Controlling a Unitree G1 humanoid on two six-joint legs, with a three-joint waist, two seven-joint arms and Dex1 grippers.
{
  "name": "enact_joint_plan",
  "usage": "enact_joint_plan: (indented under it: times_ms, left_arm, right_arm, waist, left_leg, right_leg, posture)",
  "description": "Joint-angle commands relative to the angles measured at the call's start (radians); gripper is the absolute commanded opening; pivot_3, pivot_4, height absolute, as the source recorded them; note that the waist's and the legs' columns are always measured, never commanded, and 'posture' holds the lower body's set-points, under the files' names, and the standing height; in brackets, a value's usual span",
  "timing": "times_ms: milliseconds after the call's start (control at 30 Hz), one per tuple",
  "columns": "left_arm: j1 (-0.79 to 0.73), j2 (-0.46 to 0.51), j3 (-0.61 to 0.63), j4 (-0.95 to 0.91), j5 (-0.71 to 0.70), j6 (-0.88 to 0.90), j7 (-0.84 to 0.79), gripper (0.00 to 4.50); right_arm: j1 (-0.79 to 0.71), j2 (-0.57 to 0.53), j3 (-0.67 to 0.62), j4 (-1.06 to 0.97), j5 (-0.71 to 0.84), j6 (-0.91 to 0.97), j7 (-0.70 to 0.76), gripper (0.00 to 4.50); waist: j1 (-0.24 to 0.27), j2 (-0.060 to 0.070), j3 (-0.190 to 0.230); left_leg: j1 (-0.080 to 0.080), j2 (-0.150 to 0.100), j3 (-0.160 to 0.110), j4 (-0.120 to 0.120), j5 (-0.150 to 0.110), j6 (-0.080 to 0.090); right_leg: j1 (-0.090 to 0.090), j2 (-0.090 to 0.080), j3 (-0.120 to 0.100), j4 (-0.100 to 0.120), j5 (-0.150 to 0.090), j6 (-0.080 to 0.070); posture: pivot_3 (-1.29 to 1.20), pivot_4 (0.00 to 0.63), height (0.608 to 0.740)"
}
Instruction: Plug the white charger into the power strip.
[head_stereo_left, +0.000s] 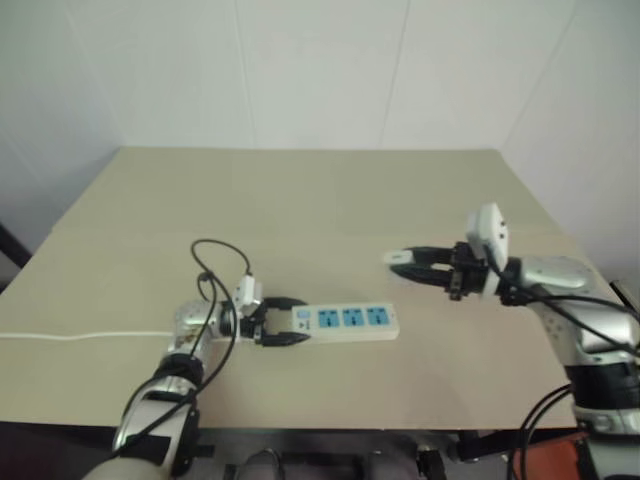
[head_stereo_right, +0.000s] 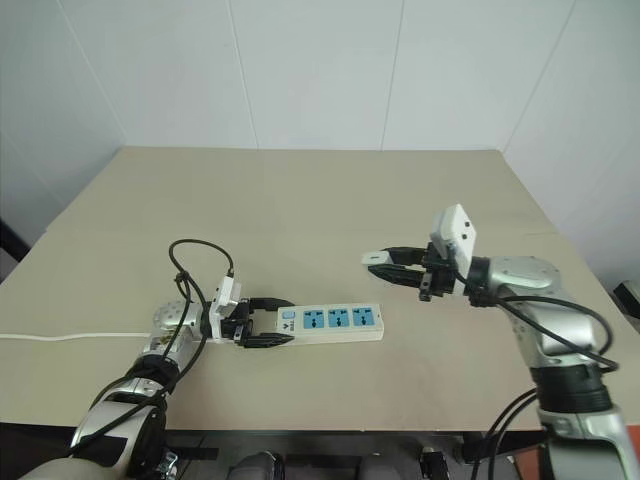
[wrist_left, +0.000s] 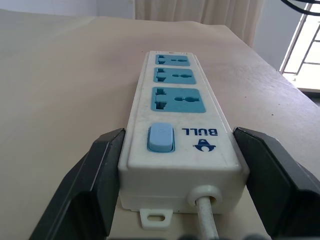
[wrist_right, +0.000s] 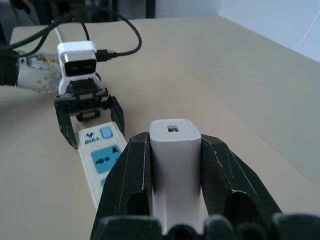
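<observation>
Just a plain beige tabletop (head_stereo_left: 320, 200), bare along its far edge and both far corners. White panelled wall (head_stereo_left: 320, 70) runs behind the far edge. Past the table's right edge there's a cream curtain (wrist_left: 200, 12) and a bright window (wrist_left: 305, 45) beside it.

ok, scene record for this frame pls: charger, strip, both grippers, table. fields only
white charger: clamped in right gripper, held above the table, off to the strip's far-end side
power strip: flat on table, three blue outlets all free, switch at left gripper's end
left gripper: fingers on both sides of strip's switch end
cord: runs off the table's left edge
table: beige
</observation>
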Motion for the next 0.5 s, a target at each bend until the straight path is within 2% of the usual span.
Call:
enact_joint_plan:
  times_ms: [33, 167, 367, 500]
  left_arm:
    - [0.018, 0.005, -0.007, -0.019, 0.013, -0.01, 0.028, 3.22]
    - [0.027, -0.003, -0.009, -0.032, 0.012, -0.014, 0.047, 3.22]
    - [0.057, -0.013, -0.014, -0.066, 0.007, -0.006, 0.055, 3.22]
    - [0.055, -0.003, -0.017, -0.079, 0.008, 0.008, 0.051, 3.22]
  right_arm:
    - [-0.051, 0.084, 0.005, 0.126, 0.017, -0.061, 0.048, 1.1]
    - [-0.102, 0.165, 0.027, 0.261, -0.041, -0.139, 0.059, 1.1]
    - [-0.11, 0.238, 0.013, 0.372, 0.003, -0.211, 0.221, 1.1]
    - [-0.134, 0.291, -0.013, 0.442, 0.03, -0.236, 0.278, 1.1]
  waist:
    - [0.001, 0.0, 0.0]
    - [0.003, 0.0, 0.0]
    - [0.004, 0.001, 0.0]
    - [0.003, 0.001, 0.0]
  left_leg:
    - [0.0, 0.0, 0.0, 0.0, 0.0, 0.0]
    - [0.0, 0.0, 0.0, 0.0, 0.0, 0.0]
    - [0.0, 0.0, 0.0, 0.0, 0.0, 0.0]
    - [0.001, 0.0, 0.0, 0.0, 0.0, 0.0]
  right_leg:
    - [0.0, 0.0, 0.0, 0.0, 0.0, 0.0]
    - [0.0, 0.0, 0.0, 0.001, 0.0, 0.0]
    - [0.0, 0.0, 0.0, 0.001, 0.0, 0.0]
    - [0.0, 0.0, 0.0, 0.001, 0.0, 0.0]
  posture:
    - [0.0, 0.15, 0.74]
    - [0.0, 0.15, 0.74]
    - [0.0, 0.15, 0.74]
    - [0.0, 0.15, 0.74]
